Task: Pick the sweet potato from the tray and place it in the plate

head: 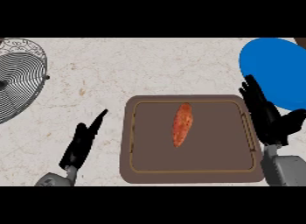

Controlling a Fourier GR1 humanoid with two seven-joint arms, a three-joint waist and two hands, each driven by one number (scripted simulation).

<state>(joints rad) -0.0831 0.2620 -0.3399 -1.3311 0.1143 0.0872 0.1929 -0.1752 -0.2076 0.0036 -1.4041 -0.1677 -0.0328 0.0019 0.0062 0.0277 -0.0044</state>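
An orange sweet potato [182,124] lies lengthwise in the middle of the brown tray [220,162]. A blue plate [278,70] sits at the upper right, just beyond the tray's far right corner. My right hand [266,114] stands open at the tray's right edge, fingers straight and pointing up, between the tray and the plate, apart from the sweet potato. Left of the tray, my left hand [81,142] rests open on the counter, fingers straight and holding nothing.
A round wire grille stands at the far left edge of the marble counter [130,65]. A dark brown patch shows at the top right corner behind the plate.
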